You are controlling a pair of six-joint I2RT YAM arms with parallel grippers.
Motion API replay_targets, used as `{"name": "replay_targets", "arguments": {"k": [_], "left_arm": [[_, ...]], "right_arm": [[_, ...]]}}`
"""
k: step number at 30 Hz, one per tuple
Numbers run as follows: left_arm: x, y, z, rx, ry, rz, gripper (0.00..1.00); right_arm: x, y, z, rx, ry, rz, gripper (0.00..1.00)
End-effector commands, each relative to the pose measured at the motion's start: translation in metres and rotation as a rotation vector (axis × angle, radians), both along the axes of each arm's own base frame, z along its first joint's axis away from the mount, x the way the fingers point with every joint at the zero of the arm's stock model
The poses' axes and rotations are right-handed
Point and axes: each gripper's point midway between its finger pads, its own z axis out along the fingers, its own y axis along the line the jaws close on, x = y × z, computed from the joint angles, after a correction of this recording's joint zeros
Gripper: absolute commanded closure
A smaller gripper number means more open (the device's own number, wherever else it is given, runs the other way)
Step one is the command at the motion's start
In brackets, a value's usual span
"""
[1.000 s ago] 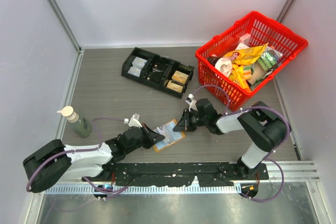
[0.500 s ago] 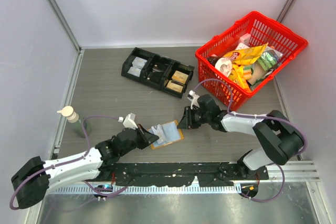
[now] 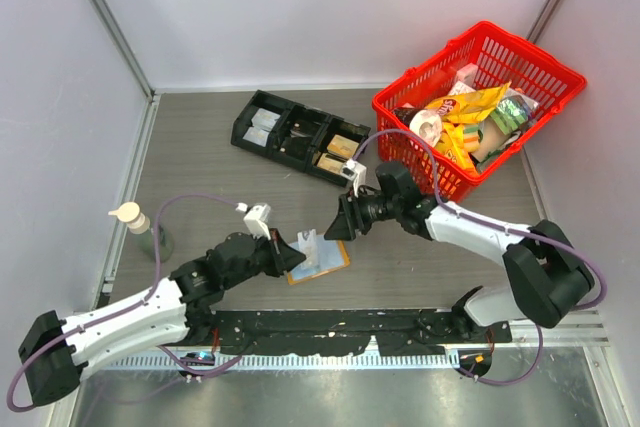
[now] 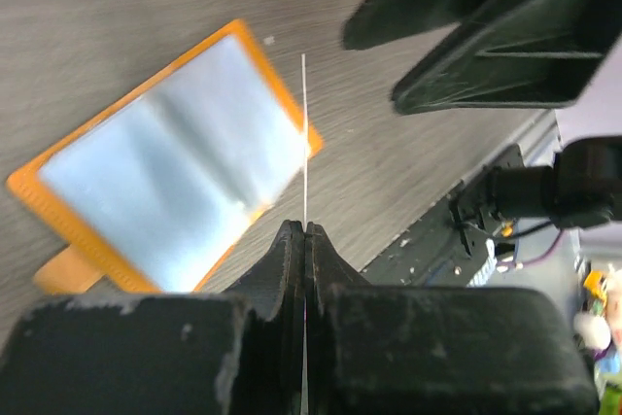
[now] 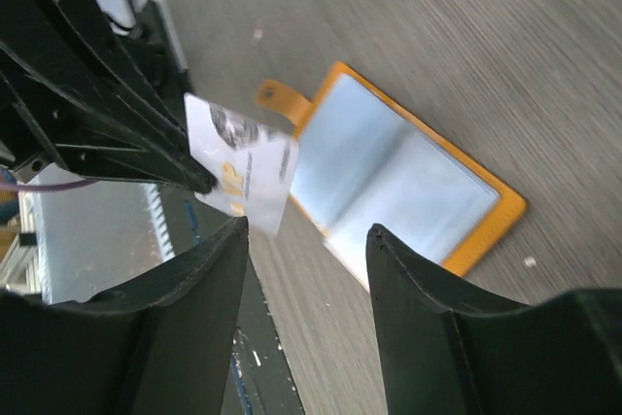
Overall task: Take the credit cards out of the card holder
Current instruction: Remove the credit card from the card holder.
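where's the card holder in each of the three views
top external: card holder lies open, just below centre.
left wrist: left of centre, blue panels up, tab at lower left.
right wrist: centre right, tab at its upper left.
shared landmark: the white card pinched in the left pincer.

- Left arm (image 3: 130, 315): white shells on the long links, black joint housings, rounded black shoulder.
- Right arm (image 3: 470, 232): same build, with white links between bulky black joints.
- Purple cable (image 3: 195, 197): one per arm, thin, running in loose loops from base to wrist.
- Camera block (image 3: 258, 216): small, white, boxy, one on each wrist.
- Left gripper (image 3: 299, 256): black. Fingers (image 4: 285, 274) matte and wedge-shaped, edges scuffed pale.
- Right gripper (image 3: 334, 231): black. Fingers (image 5: 194, 318) broad and smooth, tapering to rounded tips.
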Motion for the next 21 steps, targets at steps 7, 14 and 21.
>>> {"name": "replay_targets", "arguments": {"k": [7,14,21], "left_arm": [[-0.028,-0.026,0.064,0.181,-0.273,-0.491,1.0],[-0.044,-0.04,0.091,0.171,-0.31,-0.673,1.0],[-0.046,-0.048,0.104,0.195,-0.323,-0.751,1.0]], "right_arm": [[-0.029,0.003,0.101,0.113,-0.287,0.297,0.41],[-0.066,0.004,0.113,0.157,-0.339,0.478,0.43],[-0.082,0.006,0.101,0.149,-0.266,0.577,0.67]]}}
